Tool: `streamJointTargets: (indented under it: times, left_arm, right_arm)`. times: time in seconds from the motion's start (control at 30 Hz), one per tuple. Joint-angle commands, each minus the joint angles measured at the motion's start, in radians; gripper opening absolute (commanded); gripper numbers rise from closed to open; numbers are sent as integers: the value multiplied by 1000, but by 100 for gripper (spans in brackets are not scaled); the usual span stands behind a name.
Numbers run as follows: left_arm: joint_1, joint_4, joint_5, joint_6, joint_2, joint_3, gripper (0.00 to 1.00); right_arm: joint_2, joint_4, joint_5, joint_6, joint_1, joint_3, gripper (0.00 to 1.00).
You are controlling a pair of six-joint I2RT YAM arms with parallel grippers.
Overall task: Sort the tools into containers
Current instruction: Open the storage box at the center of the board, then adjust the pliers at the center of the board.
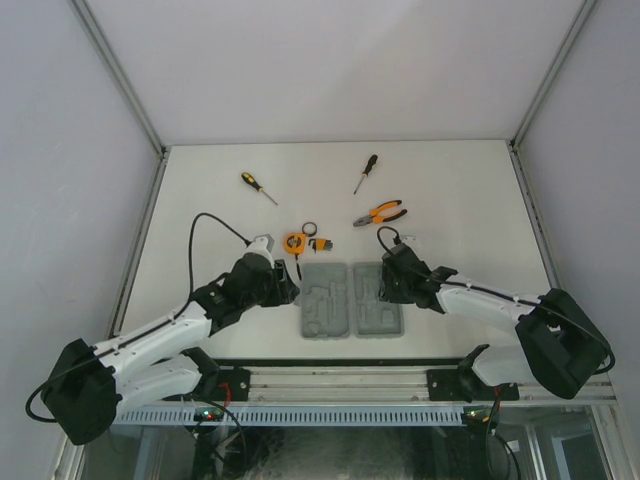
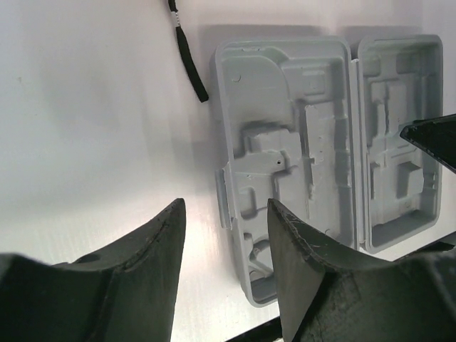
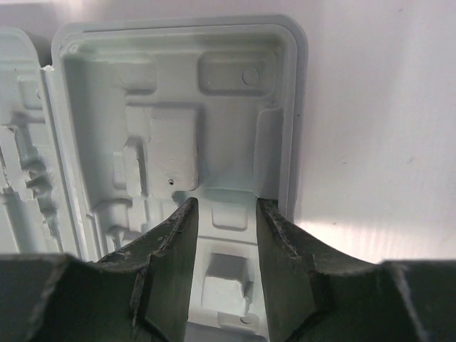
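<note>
The grey hinged tool case (image 1: 350, 300) lies open with both halves' recesses empty. My left gripper (image 1: 291, 290) is open and empty at the case's left rim; in the left wrist view its jaws (image 2: 226, 214) straddle the rim of the case (image 2: 285, 142). My right gripper (image 1: 384, 287) is open and empty over the right half; its jaws (image 3: 224, 206) hang above the moulded recesses (image 3: 178, 92). Behind the case lie the tape measure (image 1: 294, 242), hex key set (image 1: 321, 242), black ring (image 1: 310, 228), pliers (image 1: 381, 212) and two screwdrivers (image 1: 258, 187) (image 1: 366, 173).
A black strap (image 2: 187, 57) lies on the table left of the case's far corner. A fingertip of the right gripper (image 2: 434, 139) shows at the right edge of the left wrist view. The metal rail (image 1: 340, 380) runs along the near table edge.
</note>
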Motion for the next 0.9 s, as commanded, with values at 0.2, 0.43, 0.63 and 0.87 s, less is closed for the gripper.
streamJointTargets:
  times: [0.2, 0.43, 0.63, 0.87]
  left_arm:
    - [3, 46, 23, 30, 36, 69, 53]
    - [6, -20, -27, 81, 17, 113, 54]
    - [13, -102, -88, 120, -9, 175, 59]
    - [47, -202, -132, 138, -65, 230, 76]
  right_arm:
    - [22, -55, 36, -113, -87, 83, 39]
    - [-122, -20, -28, -188, -87, 101, 44]
    - [-261, -16, -62, -176, -141, 115, 46]
    - [-246, -63, -50, -216, -215, 207, 50]
